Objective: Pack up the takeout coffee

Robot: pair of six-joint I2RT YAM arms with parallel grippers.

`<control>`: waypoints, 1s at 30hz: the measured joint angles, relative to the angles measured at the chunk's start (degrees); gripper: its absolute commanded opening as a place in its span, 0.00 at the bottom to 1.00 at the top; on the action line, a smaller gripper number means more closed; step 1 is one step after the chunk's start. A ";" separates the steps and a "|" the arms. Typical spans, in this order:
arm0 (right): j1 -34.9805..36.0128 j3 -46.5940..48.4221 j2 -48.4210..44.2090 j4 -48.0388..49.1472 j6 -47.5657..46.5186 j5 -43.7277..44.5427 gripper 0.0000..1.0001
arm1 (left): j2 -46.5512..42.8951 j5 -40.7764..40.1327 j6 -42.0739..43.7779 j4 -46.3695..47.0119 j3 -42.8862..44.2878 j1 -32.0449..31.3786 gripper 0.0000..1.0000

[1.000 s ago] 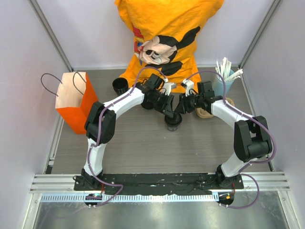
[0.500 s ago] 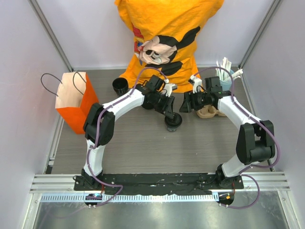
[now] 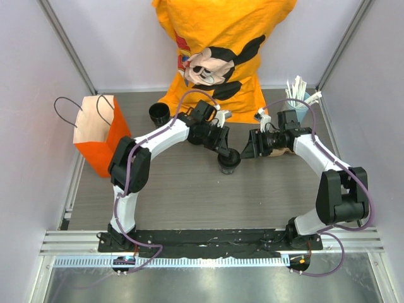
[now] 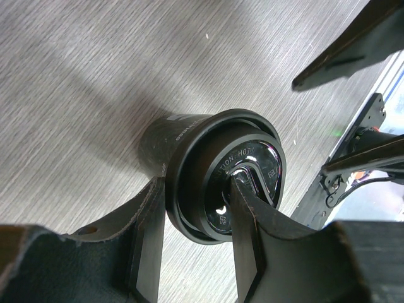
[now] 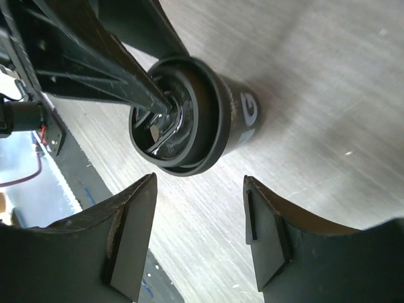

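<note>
— Which step is this?
— Working on the lid, I think. The left gripper (image 4: 197, 201) pinches the lid rim of the cup (image 3: 228, 161), which stands mid-table, well apart from the bag (image 3: 101, 142).
— And the right gripper (image 5: 200, 180)?
— It's partly open just beside the cup, holding nothing.
— Next?
— Probably the right gripper closing on the cup as well. A rim-only grip could slip.

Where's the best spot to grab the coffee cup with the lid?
On the coffee cup, probably the round body just under the lid, coming in level from the side. It stands upright on the table, with more wall than rim to hold; pinching the lid might pop it off.
</note>
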 measured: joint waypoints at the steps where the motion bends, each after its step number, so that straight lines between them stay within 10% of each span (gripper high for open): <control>1: 0.00 -0.46 0.00 0.04 0.28 -0.15 0.61 | -0.09 -0.02 -0.22 0.15 -0.17 0.00 0.00; 30: -0.15 -1.81 6.36 4.07 4.81 -0.46 0.54 | -1.49 -0.87 -2.16 2.89 -2.69 0.07 0.00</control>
